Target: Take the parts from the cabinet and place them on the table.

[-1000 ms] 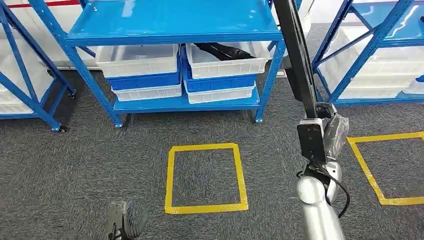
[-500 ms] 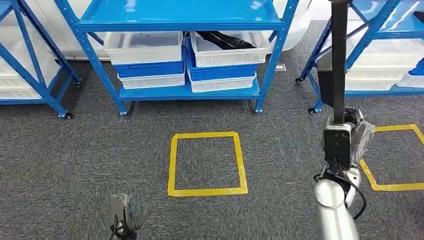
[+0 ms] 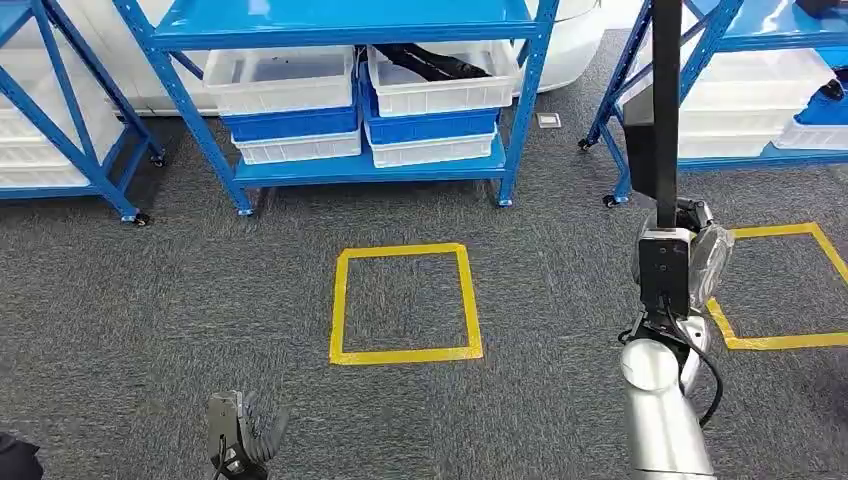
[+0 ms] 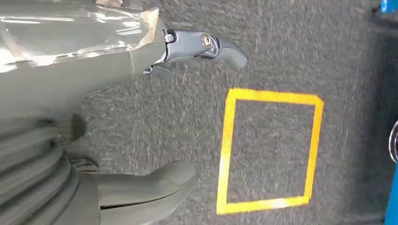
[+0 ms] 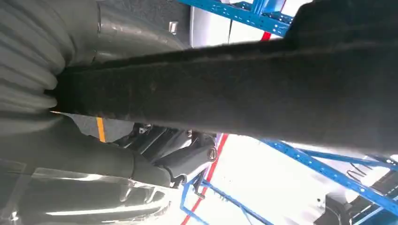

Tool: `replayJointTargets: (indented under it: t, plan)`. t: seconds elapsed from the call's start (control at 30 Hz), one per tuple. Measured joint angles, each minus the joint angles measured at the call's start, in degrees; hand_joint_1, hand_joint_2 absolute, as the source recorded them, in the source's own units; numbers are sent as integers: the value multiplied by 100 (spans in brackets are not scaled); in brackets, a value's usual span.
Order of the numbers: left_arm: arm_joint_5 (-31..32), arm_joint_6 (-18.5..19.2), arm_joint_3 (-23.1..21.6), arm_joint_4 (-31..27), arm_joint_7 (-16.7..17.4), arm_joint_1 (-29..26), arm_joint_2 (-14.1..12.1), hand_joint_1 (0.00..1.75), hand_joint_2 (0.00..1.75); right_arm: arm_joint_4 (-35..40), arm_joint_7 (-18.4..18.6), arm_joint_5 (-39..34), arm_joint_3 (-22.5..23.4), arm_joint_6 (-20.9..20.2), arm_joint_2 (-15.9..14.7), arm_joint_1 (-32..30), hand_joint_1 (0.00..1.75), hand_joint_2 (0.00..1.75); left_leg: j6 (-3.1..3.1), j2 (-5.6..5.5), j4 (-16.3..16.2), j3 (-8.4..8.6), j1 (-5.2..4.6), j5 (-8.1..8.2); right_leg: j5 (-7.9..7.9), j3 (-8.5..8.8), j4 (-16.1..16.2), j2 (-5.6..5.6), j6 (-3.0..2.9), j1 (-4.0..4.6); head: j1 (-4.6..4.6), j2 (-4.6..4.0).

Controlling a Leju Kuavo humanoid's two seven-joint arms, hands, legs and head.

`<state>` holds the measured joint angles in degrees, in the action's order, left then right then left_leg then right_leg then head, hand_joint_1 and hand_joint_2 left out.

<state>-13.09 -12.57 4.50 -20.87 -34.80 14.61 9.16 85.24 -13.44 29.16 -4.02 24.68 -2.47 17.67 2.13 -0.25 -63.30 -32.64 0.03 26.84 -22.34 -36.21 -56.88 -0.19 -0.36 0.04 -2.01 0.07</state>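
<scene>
My right hand grips a long black felt-covered part that stands upright and runs out of the head view's top. The right wrist view shows the same black part close up, lying across the right hand, whose fingers curl around it. Low in the head view my left hand hangs over the carpet. In the left wrist view the left hand has its fingers and thumb apart with nothing between them. Another black part lies in a white bin on the blue rack.
White and blue bins are stacked on the rack's low shelf. A second blue rack with bins stands at the right, a third at the far left. Two yellow taped squares mark the grey carpet.
The camera has moved: racks and taped squares have shifted in the picture. The held black part, tilted a second ago, now stands upright. The left hand stays low and empty.
</scene>
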Motion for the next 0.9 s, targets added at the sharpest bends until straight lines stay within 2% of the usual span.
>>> replayJointTargets:
  t: [0.03, 0.07, 0.1, 0.13, 0.17, 0.2, 0.23, 0.3, 0.33, 0.37, 0.4, 0.43, 0.47, 0.5, 0.53, 0.57, 0.63, 0.67, 0.7, 0.73, 0.77, 0.8, 0.83, 0.87, 0.9]
  plan:
    - [-24, -22, -2, -28, -32, 2, -36, 0, 175, -13, 0, 0, -2, 0, 22, 25, 175, 175, 94, 18, 494, 384, -59, 268, 31, -22, -1, -1, 30, 47, 9, 0]
    - [-41, -24, -2, -35, -57, 24, -18, 0, 175, -28, 0, 2, -2, 0, 22, 52, 175, 175, 55, 44, 679, 469, -59, 299, 61, -17, 0, -26, 64, 16, 13, 0]
    - [-63, -24, -2, -33, -68, 20, -20, 0, 175, -48, -2, 7, -4, -2, 22, 102, 175, 175, 86, 30, 689, 425, -108, 264, 114, -11, 14, -40, 109, 1, 26, 0]
    - [-85, -20, -2, -33, -72, 18, -29, 0, 175, -66, -2, 0, -7, -2, 37, 130, 175, 175, 113, 39, 692, 414, -122, 237, 164, -15, 23, -44, 148, -19, -11, 0]
    - [-127, -13, -2, -33, -72, 14, -38, 0, 175, -72, 0, 0, -7, -2, 52, 141, 175, 175, 148, 40, 769, 410, -111, 149, 206, -22, 50, -41, 191, 4, -9, 0]
    - [-154, -15, 0, -33, -74, 17, -36, 0, 175, -83, -2, 0, -7, -2, 54, 147, 175, 175, 147, 71, 819, 406, -62, 47, 134, -112, -47, -24, 188, -16, -20, 0]
    - [-183, -13, 0, -33, -74, 20, -40, 0, 175, -98, 0, 0, -7, -2, 52, 185, 175, 175, 188, 71, 833, 350, -48, -10, -63, -219, -262, -3, 185, -23, 22, 0]
    - [-220, -13, 0, -33, -74, 2, -33, 0, 175, -137, -2, -4, -9, -20, 52, 245, 175, 175, 188, 75, 828, 203, -45, -119, -551, -575, -1201, 2, 180, -72, 61, 0]
    - [-251, -13, 0, -33, -76, -9, -31, 0, 175, -161, -4, -35, -9, -46, 52, 251, 175, 175, 172, 77, 821, 127, -38, -167, -728, -716, -1633, 1, 211, -96, 61, 0]
    - [-264, -13, 0, -33, -79, -29, -31, 0, 175, -185, -9, -78, -9, -65, 52, 249, 175, 175, 151, 77, 816, 65, -27, -211, -788, -731, -1805, 0, 268, -127, 70, 0]
    - [-284, -15, 0, -33, -81, -47, -31, 0, 175, -205, -18, -138, -7, -101, 55, 252, 175, 175, 122, 77, 807, 17, -10, -245, -759, -593, -1682, 0, 326, -158, 66, 0]
    - [-308, -15, 0, -33, -81, -61, -29, 0, 175, -219, -35, -225, -7, -138, 57, 259, 175, 175, 92, 77, 783, -30, 15, -266, -659, -322, -1316, -1, 406, -186, 68, 0]
    - [-317, -15, 0, -33, -83, -66, -27, 0, 175, -229, -64, -298, -4, -171, 61, 279, 175, 175, 67, 82, 733, -80, 49, -278, -496, 74, -712, -9, 494, -214, 70, 0]
    - [-347, -17, 0, -33, -87, -65, -22, 0, 175, -236, -92, -374, 0, -195, 66, 308, 175, 175, 40, 112, 664, -125, 57, -270, -401, 399, -187, -108, 556, -240, 81, 0]
    - [-374, -24, 0, -37, -94, -66, -36, 0, 175, -256, -112, -466, -2, -232, 79, 359, 175, 175, -23, 109, 619, -182, 20, -263, -527, 423, -72, -146, 505, -176, 127, 0]
    - [-389, -33, 0, -37, -98, -70, -35, 0, 175, -260, -127, -535, 2, -247, 94, 387, 175, 175, -47, 119, 576, -215, 19, -270, -464, 422, -57, -61, 395, -189, 107, 0]
    - [-433, -42, -2, -37, -100, -81, -38, 0, 175, -291, -131, -645, 9, -280, 107, 401, 175, 175, -128, 150, 604, -226, 35, -325, -445, 378, -107, -21, 311, -148, 98, 0]
    - [-446, -52, -2, -37, -100, -81, -38, 0, 175, -302, -133, -684, 13, -284, 111, 411, 175, 175, -153, 181, 599, -231, 49, -335, -415, 362, -103, 7, 263, -154, 98, 0]
    - [-468, -61, -2, -37, -100, -81, -42, 0, 175, -310, -136, -715, 15, -291, 136, 427, 175, 175, -182, 167, 556, -261, 73, -278, -376, 355, -80, 34, 201, -196, 96, 0]
    - [-474, -68, 0, -37, -103, -80, -49, 0, 175, -310, -144, -741, 20, -304, 151, 455, 175, 175, -207, 117, 364, -340, 75, -84, -352, 334, -82, 66, 160, -188, 72, 0]
    - [-474, -70, -2, -37, -105, -80, -51, 0, 175, -319, -151, -759, 26, -308, 160, 477, 175, 175, -226, 89, -5, -496, 77, 164, -331, 306, -82, 92, 121, -184, 52, 0]
    - [-483, -72, -2, -37, -105, -85, -57, 0, 175, -337, -164, -758, 33, -321, 175, 489, 175, 175, -239, 65, -505, -715, 77, 417, -311, 276, -84, 126, 90, -168, 26, 0]
    - [-489, -72, -2, -37, -105, -89, -62, 0, 175, -350, -168, -758, 37, -324, 188, 488, 175, 175, -244, 60, -962, -921, 76, 603, -292, 244, -88, 161, 65, -150, 20, 0]
    - [-492, -72, -2, -37, -105, -98, -62, 0, 175, -363, -168, -761, 39, -328, 195, 486, 175, 175, -233, 58, -1209, -1034, 76, 660, -275, 217, -89, 201, 45, -133, 17, 0]
    - [-492, -72, -2, -37, -105, -109, -62, 0, 175, -378, -168, -763, 42, -330, 203, 487, 175, 175, -206, 45, -1167, -995, 74, 578, -255, 202, -89, 251, 42, -117, 20, 0]
